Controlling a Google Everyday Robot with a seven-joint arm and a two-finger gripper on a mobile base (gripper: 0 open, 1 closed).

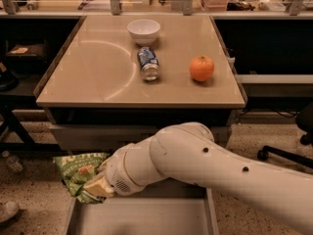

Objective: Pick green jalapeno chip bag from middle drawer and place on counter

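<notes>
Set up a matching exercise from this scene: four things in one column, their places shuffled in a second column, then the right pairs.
Things
1. white bowl
2. blue-and-white can
3. orange
4. green jalapeno chip bag

Places
A. held in the gripper, low at the left, over the left wall of the open middle drawer
B. right part of the counter
C. lying on its side, mid-counter
D. far part of the counter, just behind the can

Pairs: 1-D, 2-C, 3-B, 4-A
</notes>
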